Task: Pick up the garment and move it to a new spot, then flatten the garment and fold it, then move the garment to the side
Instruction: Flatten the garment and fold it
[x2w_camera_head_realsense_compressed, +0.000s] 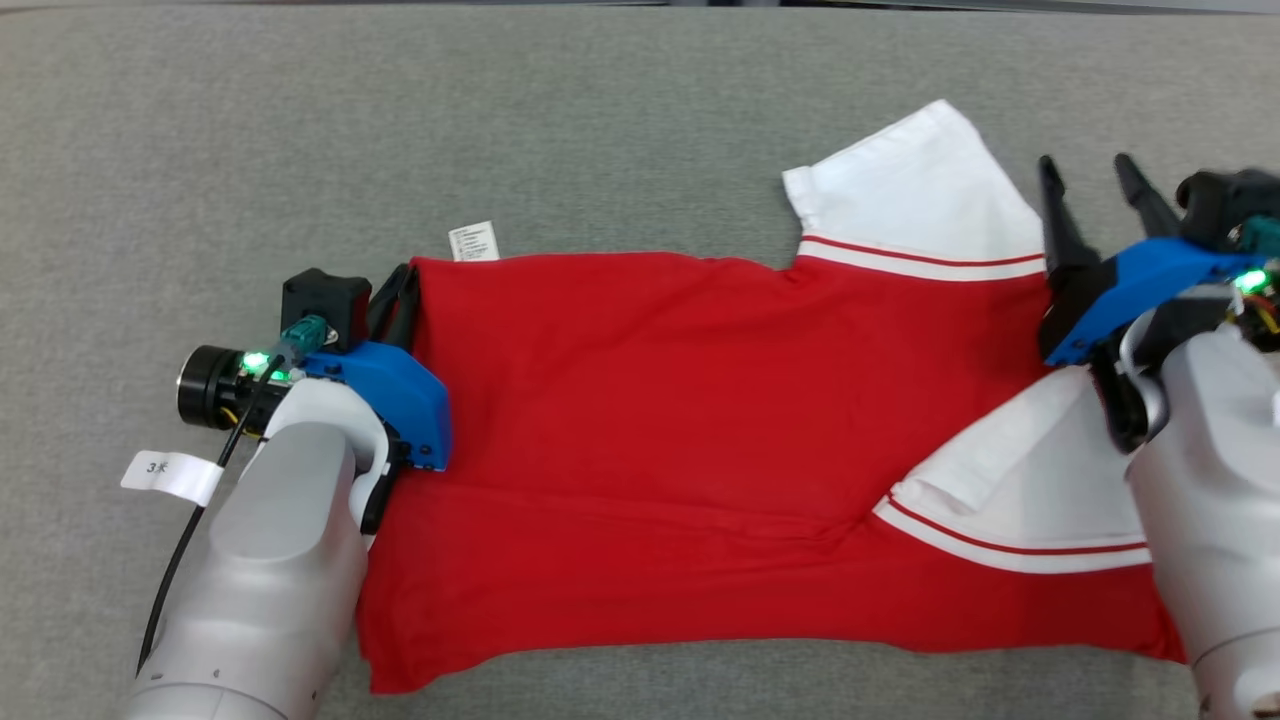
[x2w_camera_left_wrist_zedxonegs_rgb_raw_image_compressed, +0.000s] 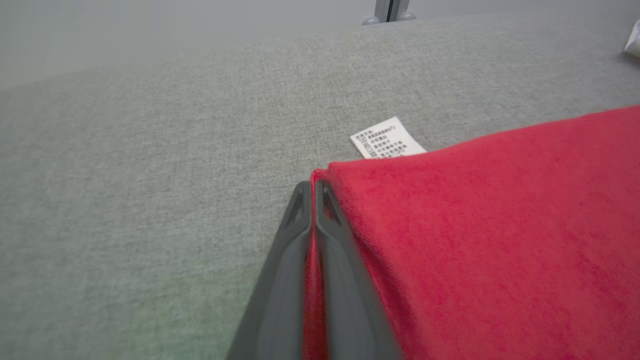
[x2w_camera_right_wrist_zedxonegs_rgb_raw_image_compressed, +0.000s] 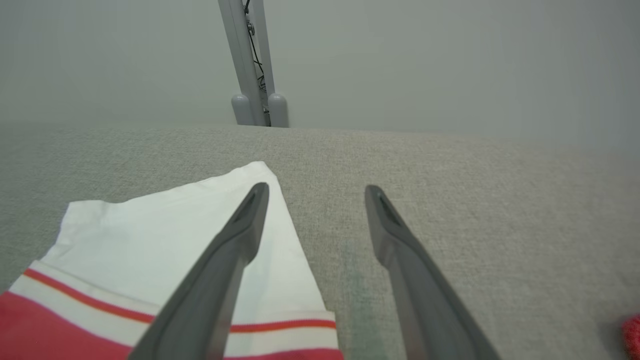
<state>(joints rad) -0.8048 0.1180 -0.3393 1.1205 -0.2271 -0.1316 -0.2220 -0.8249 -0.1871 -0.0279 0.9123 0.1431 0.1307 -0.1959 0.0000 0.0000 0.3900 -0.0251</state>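
Pinching the garment (x2w_camera_head_realsense_compressed: 650, 430) at its hem corner with the left gripper (x2w_camera_head_realsense_compressed: 398, 300), just below and left of the care label (x2w_camera_head_realsense_compressed: 473, 241).
Head view: shows the red garment spread flat on the grey surface (x2w_camera_head_realsense_compressed: 200, 120), stretching right from the care label, with the right gripper (x2w_camera_head_realsense_compressed: 1086, 175) splayed wide far right of the label, by the white sleeve (x2w_camera_head_realsense_compressed: 920, 190). Left wrist view: shows fingers (x2w_camera_left_wrist_zedxonegs_rgb_raw_image_compressed: 287, 260) clamped on the garment (x2w_camera_left_wrist_zedxonegs_rgb_raw_image_compressed: 500, 240) edge, just short of the label (x2w_camera_left_wrist_zedxonegs_rgb_raw_image_compressed: 387, 144). Right wrist view: shows wide jaws gripping nothing, one finger (x2w_camera_right_wrist_zedxonegs_rgb_raw_image_compressed: 227, 265) over the white sleeve (x2w_camera_right_wrist_zedxonegs_rgb_raw_image_compressed: 165, 235).

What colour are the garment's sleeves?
White sleeves, each with a thin red stripe; best in head view.
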